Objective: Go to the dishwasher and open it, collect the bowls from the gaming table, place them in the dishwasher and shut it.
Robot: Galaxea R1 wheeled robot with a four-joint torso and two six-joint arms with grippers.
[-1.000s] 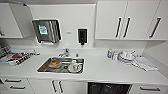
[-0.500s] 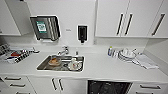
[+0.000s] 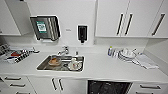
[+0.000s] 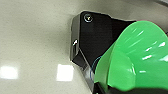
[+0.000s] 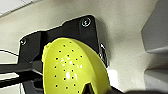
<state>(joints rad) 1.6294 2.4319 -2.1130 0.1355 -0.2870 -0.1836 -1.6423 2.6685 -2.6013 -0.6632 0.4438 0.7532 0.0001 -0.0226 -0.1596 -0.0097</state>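
Close against the left wrist camera sits a green bowl (image 4: 135, 57), its translucent wall lying over the robot's dark plate; whether the left gripper clamps it cannot be told. By the right wrist camera a yellow-green bowl (image 5: 72, 70) dotted with small dark specks lies the same way, and the right gripper's grasp cannot be told either.

In the head view, the dishwasher (image 3: 108, 87) shows its dark interior under the counter's near edge, between white drawers (image 3: 16, 83) and cabinet doors (image 3: 57, 85). Above it the white counter (image 3: 105, 67) carries a steel sink (image 3: 61, 63) holding dishes, a drying rack (image 3: 15, 55) far left, and stacked plates (image 3: 127, 54) beside a cloth (image 3: 146, 61) on the right. A tap (image 3: 64, 50) stands behind the sink. On the wall hang a paper towel dispenser (image 3: 45, 27) and a dark soap dispenser (image 3: 82, 33), flanked by upper cabinets (image 3: 130, 18).
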